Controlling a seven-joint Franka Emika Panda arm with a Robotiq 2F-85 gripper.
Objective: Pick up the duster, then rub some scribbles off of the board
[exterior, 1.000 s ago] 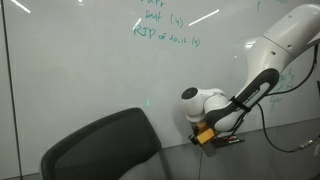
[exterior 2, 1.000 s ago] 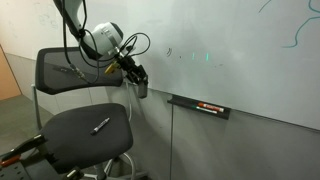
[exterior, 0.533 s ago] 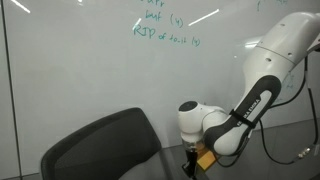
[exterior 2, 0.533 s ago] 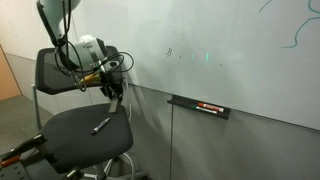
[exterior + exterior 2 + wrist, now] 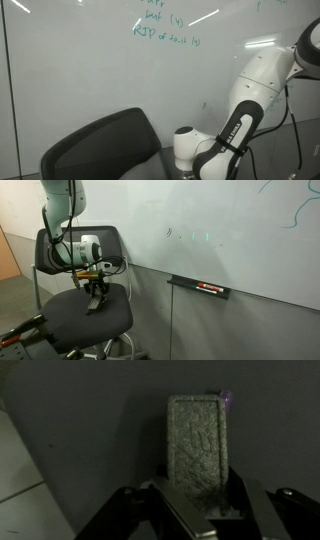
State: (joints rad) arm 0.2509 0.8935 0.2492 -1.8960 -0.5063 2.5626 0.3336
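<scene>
- One small block in the claw: duster (image 5: 197, 445), low over the dark padded seat of an office chair (image 5: 75, 240), well apart from the board (image 5: 230, 230).
- In the wrist view, seen lengthwise with the mottled grey felt face up. Long edges running away from the claw (image 5: 203, 495), near end between the two fingers.
- Claw closed on the duster, holding it. One finger to either side of the block's near end, dark seat visible around it, both fingers in contact.
- In an exterior view, claw (image 5: 95, 292) holding the duster (image 5: 96, 307) and pointing down at the seat. Impossible to tell there how close to touching.
- Judged light, probably felt or foam on a stiffer back. Little squeeze needed, some give under the pads likely, no danger of breaking.
- Fuzzy surface, so hardly slippery. More worry from the soft seat sinking under a push and tipping the block.
- Best hold judged across the two long sides, near the middle of the length, to avoid pivoting when pressed against the board.
- Worth keeping a felt face clear of the fingers and turned outward for the rubbing.
- Shallow block, so probably calls for going low, almost to the seat, to catch enough of the side walls.
</scene>
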